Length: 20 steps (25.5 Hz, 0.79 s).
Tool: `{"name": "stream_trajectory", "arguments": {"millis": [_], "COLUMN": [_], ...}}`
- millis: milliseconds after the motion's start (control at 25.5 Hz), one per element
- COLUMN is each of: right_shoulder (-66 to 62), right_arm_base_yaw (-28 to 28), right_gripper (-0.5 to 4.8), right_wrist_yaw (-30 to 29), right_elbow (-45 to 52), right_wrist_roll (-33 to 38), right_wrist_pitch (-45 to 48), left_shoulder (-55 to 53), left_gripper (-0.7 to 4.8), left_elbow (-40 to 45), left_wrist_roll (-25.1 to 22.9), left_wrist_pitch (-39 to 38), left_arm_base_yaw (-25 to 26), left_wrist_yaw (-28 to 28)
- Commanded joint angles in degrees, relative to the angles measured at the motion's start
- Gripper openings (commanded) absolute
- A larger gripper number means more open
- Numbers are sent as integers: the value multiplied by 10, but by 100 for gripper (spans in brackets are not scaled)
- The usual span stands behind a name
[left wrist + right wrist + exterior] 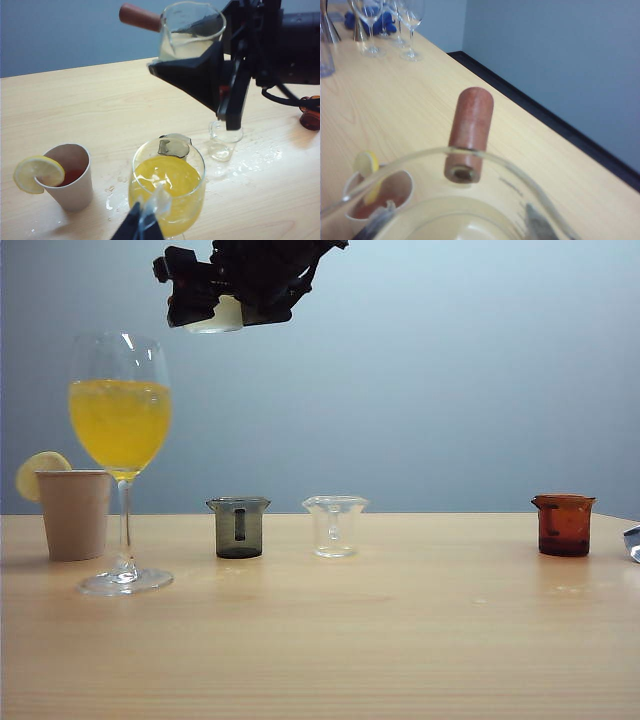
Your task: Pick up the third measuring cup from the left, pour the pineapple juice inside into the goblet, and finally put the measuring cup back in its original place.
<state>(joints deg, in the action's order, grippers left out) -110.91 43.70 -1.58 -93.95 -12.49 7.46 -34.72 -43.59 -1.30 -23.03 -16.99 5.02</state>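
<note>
Cup held high, goblet below and to the left

The right gripper (235, 295) hangs at the top of the exterior view, its jaws part-way open and closed around the third measuring cup (190, 37), which sits about upright with the pale pineapple juice (182, 49) inside and its reddish-brown stub (467, 135) pointing away from the gripper. The goblet (120, 455) stands on the worktop (400, 640) below and left of the cup, beside the paper cup (73, 512), already holding yellow liquid. By my reading, the pour needs the cup brought down and leftward over the goblet's rim, then tipped lip-first. The left gripper (142, 225) sits low by the goblet's bowl; it is shut and grips nothing. The right arm is plainly the one placed to pour.
</note>
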Motion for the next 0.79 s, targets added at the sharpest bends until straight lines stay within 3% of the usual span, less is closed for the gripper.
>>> {"name": "stream_trajectory", "arguments": {"millis": [39, 510, 785], "right_shoulder": [4, -4, -4], "right_arm_base_yaw": [3, 12, 9], "right_gripper": [107, 107, 109], "right_wrist_yaw": [-3, -32, -46], "right_elbow": [-6, -5, -5], "right_wrist_roll": [-57, -99, -79], "right_wrist_pitch": [18, 39, 29], "left_shoulder": [1, 0, 0], "left_gripper": [-4, -4, -4], "left_elbow": [-3, -3, -3], "left_wrist_roll": [-1, 18, 18], "left_wrist_pitch": [-5, -5, -5], "left_arm_base_yaw": [0, 0, 0], "left_wrist_yaw": [3, 2, 2]}}
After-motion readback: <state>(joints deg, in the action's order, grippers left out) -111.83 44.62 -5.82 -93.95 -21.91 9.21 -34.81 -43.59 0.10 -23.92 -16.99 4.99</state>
